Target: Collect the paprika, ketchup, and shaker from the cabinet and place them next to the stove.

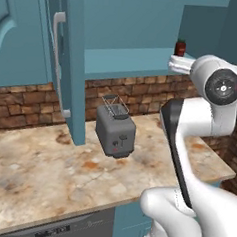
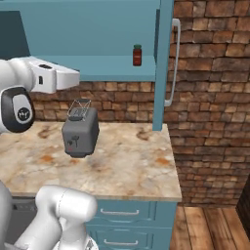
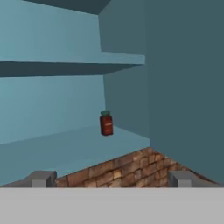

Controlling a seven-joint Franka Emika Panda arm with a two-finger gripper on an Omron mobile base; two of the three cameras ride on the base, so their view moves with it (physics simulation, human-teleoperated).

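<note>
Nearest the hand camera: two grey fingertips [image 3: 42, 178] low in the hand view, spread wide, nothing between them, gripper [image 3: 111, 179] aimed into the open cabinet [image 3: 52, 148]. Beyond the tips, edge of the brick backsplash [image 3: 118, 168], then the teal lower shelf. Paprika [image 3: 106, 123] upright on that shelf, toward the back right corner, near the side wall, well apart from the fingers. Second shelf above, bare where visible. From the left base view: same small red jar with dark cap at [image 1: 180, 47], partly behind the white arm [image 1: 212, 97]; cabinet door [image 1: 69, 62] swung open with a long silver handle [image 1: 57, 61]. From the right base view: jar at [image 2: 137, 55] on the shelf's right end, close to the other open door [image 2: 163, 63]; hand section of the arm level with the shelf front, to the jar's left, fingers themselves hard to make out there. Below the shelf, grey toaster [image 2: 80, 134] on the marbled counter [image 2: 132, 161], slots up, possibly with a wire rack raised on top.
</note>
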